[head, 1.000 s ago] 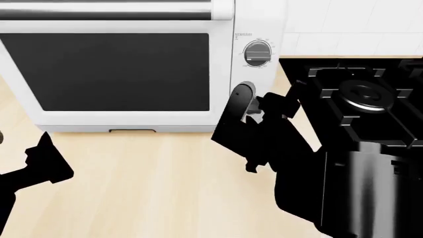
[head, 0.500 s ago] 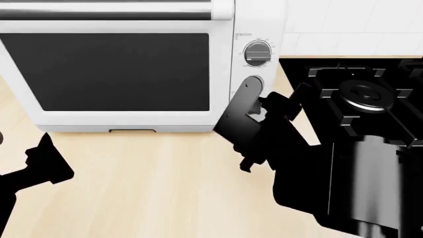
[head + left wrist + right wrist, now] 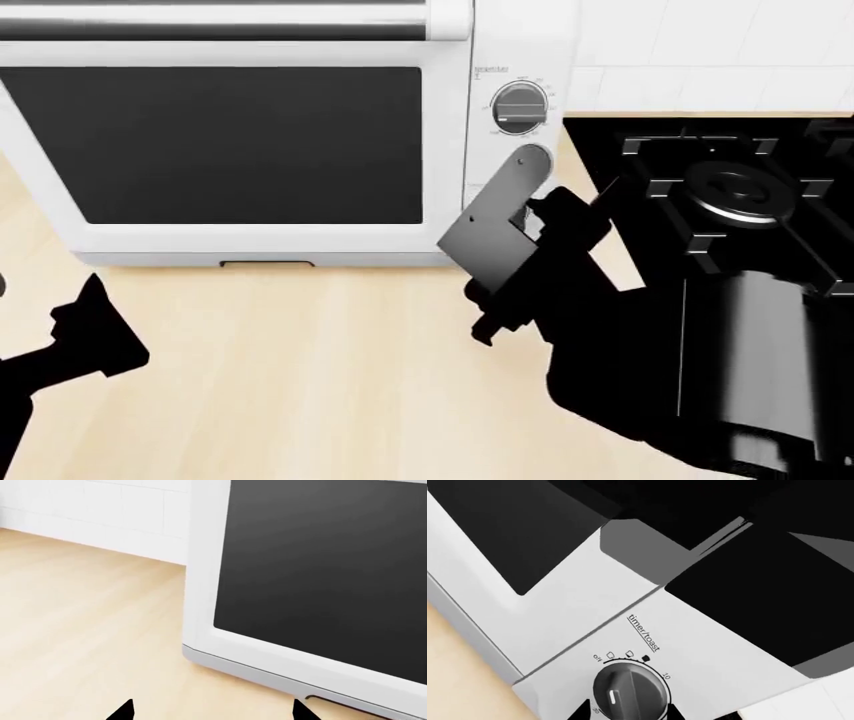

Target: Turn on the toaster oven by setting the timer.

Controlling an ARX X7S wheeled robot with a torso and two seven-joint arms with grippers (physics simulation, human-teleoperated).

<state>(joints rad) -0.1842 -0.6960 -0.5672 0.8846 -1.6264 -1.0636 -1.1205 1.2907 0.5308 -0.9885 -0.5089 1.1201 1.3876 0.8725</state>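
Rotation is the change: over the last second the right gripper [image 3: 533, 184], at the side panel of the toaster oven [image 3: 267, 248] just right of centre in the head view, has swung its grey finger from near upright to leaning up and right, towards the upper knob [image 3: 519, 107]. I judge this wrist roll to be the timer being wound, so the step in hand is the turn itself

The head view hides the timer [image 3: 627, 692] behind that finger. The right wrist view shows it at the bottom centre of the frame, under a "timer/toast" label, with a dark fingertip against each side, so the jaws appear to pinch it. Its white pointer seems to sit past the "off" mark, though the scale is partly cut off

The left wrist view adds that the left gripper [image 3: 212, 712] has its jaws spread, with the tips well apart, idle over the countertop [image 3: 80, 610] near the oven's lower front corner
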